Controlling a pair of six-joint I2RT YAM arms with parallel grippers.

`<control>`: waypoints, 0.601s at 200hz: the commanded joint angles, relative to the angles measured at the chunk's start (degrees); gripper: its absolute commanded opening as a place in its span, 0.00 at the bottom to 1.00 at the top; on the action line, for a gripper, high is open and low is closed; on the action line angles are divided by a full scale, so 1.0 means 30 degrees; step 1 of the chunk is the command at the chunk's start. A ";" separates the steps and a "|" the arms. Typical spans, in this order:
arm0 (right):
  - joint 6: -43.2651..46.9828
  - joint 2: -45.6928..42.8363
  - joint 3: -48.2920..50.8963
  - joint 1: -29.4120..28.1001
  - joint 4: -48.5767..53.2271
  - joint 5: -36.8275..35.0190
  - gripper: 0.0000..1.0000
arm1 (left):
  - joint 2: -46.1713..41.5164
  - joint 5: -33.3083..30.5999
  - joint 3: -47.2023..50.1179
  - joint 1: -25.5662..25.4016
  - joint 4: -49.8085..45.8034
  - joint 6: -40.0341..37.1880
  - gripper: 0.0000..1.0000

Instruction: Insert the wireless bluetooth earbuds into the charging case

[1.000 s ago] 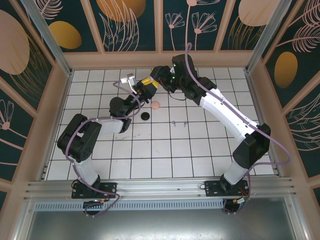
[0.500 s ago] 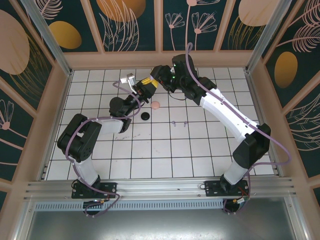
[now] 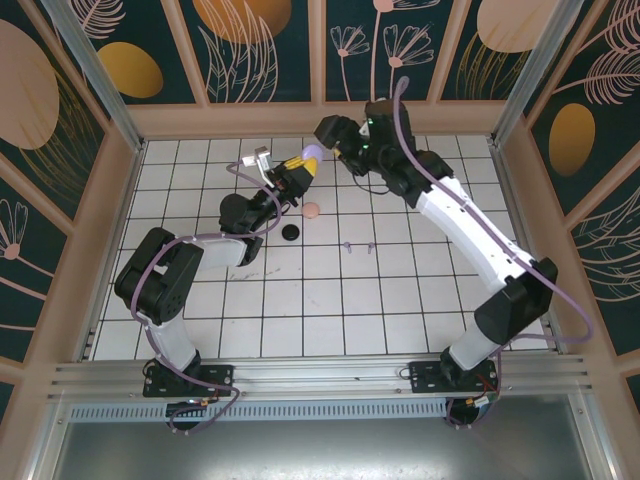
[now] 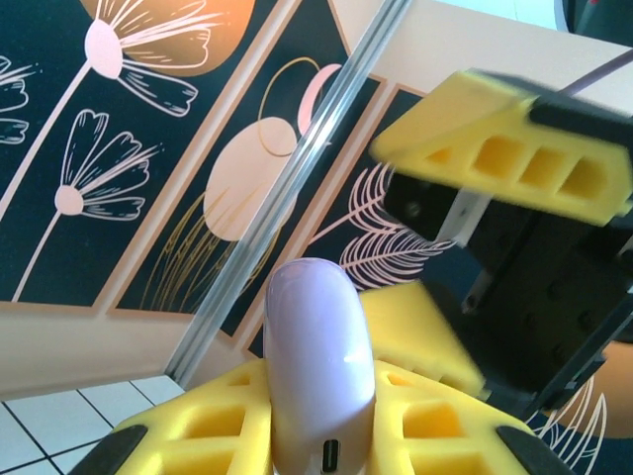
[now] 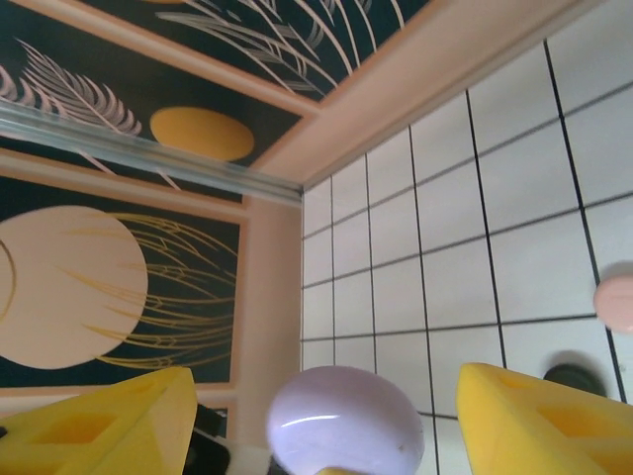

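Above the far part of the tiled table (image 3: 400, 300), toward 12 o'clock in the top view, the left gripper (image 3: 297, 172) is seen raised and pointing up and away. Its yellow fingers (image 4: 198, 435) are clamped narrowly on the lower end of a lavender charging case (image 3: 310, 152). The case is held upright, with a small port facing the left wrist camera. Whether anything lies inside it cannot be told.

At 1 o'clock of that case, the right gripper (image 3: 328, 131) is held with its jaws wide. From its own wrist camera the case (image 5: 343, 421) is seen between its fingers (image 5: 99, 421), with a gap on each side.

On the tiles, a pinkish round case (image 3: 312, 210) lies at 6 o'clock of the held case. A black round case (image 3: 291, 232) is set near it, at 7 o'clock. The contents of both are hidden.

Two earbuds (image 3: 359, 246) lie side by side on the table at 5 o'clock of the pinkish case, apart from every case; they are too small to describe further.

The table is boxed in by pale wooden rails and dark walls (image 3: 260, 50) painted with flowers and orange ovals.
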State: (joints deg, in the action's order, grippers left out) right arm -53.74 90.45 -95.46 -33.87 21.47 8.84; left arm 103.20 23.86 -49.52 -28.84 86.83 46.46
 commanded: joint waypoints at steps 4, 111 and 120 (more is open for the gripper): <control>0.1405 -0.1833 0.1022 0.0625 0.0155 -0.0501 0.70 | -0.0371 0.0794 0.0209 0.0062 -0.0228 0.0046 0.00; 1.3166 -0.6430 1.1713 0.2148 -0.5007 0.4438 0.70 | -0.1542 0.5256 -0.0501 0.0046 -0.7479 -0.1243 0.00; 1.3323 -0.6494 1.1928 0.2148 -0.5136 0.4844 0.69 | -0.1557 0.5631 -0.0623 0.0063 -0.8032 -0.1391 0.00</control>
State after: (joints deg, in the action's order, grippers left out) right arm -21.10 74.08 -61.34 -27.73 13.04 17.50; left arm 100.38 35.46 -49.25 -28.84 69.10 44.64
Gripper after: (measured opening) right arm 0.697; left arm 0.217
